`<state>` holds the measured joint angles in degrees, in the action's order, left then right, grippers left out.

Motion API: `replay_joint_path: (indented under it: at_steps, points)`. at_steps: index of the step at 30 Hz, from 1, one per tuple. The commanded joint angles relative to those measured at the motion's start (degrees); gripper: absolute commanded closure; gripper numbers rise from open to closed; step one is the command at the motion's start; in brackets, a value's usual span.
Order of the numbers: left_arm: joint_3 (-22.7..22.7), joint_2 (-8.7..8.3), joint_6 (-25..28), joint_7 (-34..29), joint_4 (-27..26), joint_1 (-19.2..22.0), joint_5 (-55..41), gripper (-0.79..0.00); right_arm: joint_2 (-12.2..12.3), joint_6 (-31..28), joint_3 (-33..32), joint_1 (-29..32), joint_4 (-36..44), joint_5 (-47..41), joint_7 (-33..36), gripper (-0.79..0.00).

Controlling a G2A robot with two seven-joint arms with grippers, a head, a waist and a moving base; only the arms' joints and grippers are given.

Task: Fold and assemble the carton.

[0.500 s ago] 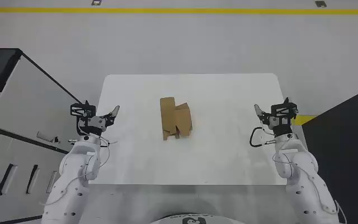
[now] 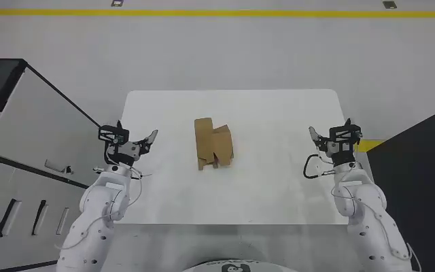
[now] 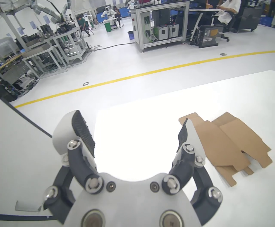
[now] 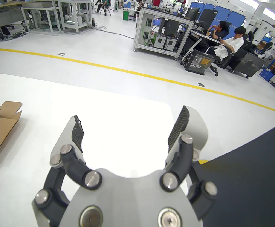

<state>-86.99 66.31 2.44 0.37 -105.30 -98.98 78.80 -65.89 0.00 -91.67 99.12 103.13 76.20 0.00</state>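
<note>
Carton flat on table

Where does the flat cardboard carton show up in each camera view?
Top view: carton flat in the middle of the table.
Left wrist view: carton just beyond the left gripper.
Right wrist view: carton cut off at the picture's edge.
Shared landmark: the yellow floor line beyond the table.

Flat brown carton, seemingly unfolded, mid-table

readable text: none | blue partition print: too small to read
</note>
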Motion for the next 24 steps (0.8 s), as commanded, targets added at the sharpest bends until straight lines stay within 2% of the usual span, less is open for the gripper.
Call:
replay_joint_path:
  at_steps: [1, 3, 14, 18, 24]
  points:
    - [2.9, 0.24, 0.1, -0.2, 0.0, 0.4, 1.7, -0.785, 0.0, 0.0, 0.0, 0.0, 0.0, 0.0, 0.0, -0.785]
    - [4.7, 0.42, -0.6, -0.5, 0.0, 0.9, 3.5, -0.785, 0.0, 0.0, 0.0, 0.0, 0.0, 0.0, 0.0, -0.785]
    - [4.7, 0.35, -0.4, -0.4, 1.4, 0.6, 5.6, -0.785, 0.0, 0.0, 0.0, 0.0, 0.0, 0.0, 0.0, -0.785]
    - [9.3, 0.81, -0.9, 2.5, 1.8, 0.6, 9.2, -0.785, 0.0, 0.0, 0.0, 0.0, 0.0, 0.0, 0.0, -0.785]
    - [17.6, 1.82, -6.0, 10.0, 6.6, 2.1, 18.5, -0.785, 0.0, 0.0, 0.0, 0.0, 0.0, 0.0, 0.0, -0.785]
